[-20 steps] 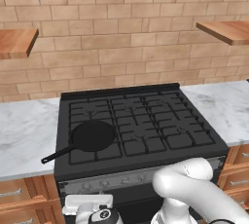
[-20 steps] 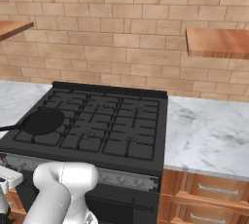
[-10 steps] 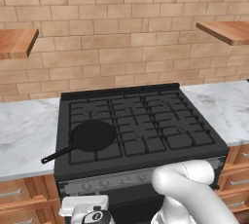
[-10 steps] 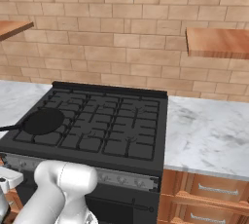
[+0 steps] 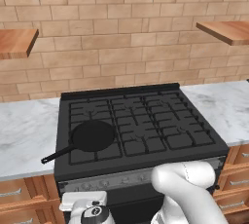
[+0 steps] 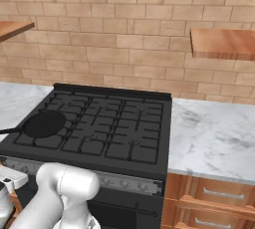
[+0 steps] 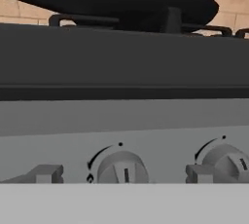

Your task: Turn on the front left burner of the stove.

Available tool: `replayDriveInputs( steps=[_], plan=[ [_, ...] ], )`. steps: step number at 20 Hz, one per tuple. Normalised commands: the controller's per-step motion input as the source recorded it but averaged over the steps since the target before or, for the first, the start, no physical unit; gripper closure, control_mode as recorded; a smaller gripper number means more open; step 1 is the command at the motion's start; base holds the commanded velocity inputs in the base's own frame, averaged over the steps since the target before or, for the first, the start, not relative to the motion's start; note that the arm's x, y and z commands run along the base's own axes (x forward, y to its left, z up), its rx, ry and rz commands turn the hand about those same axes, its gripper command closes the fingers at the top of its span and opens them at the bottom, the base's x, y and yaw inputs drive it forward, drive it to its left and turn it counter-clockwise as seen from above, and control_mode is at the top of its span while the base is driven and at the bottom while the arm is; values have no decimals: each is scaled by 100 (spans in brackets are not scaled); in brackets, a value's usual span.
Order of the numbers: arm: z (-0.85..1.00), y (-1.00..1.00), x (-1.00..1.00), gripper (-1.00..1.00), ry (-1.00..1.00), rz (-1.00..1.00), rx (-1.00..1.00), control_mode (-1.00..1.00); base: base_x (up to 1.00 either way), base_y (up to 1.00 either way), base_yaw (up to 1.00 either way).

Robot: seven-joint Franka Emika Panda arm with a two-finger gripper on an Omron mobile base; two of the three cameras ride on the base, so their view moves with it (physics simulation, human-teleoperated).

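Since a second ago the gripper (image 5: 90, 212) moved slightly before your stove (image 5: 146, 169); finger spread unreadable, knobs (image 7: 121, 168) half cut off.

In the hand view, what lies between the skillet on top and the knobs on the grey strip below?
Between the skillet and the knobs lies the stove's black front edge, then bare grey strip, seen in the hand view.

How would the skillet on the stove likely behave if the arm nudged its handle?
The skillet looks rigid, so it would probably pivot as one piece. It sits on the ridged grates of the front left burner, so it would likely scrape, not glide. Its long handle overhangs the stove edge, so it might tip.
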Motion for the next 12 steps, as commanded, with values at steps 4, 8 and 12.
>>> replayDriveInputs(
  steps=[4,8,12],
  plan=[
    [-30,0,20,-100,0,0,-3,-100,0,0,0],
    [-29,0,11,-100,0,0,-2,-100,0,0,0],
    [-16,1,13,-100,0,0,0,-100,0,0,0]
  ],
)
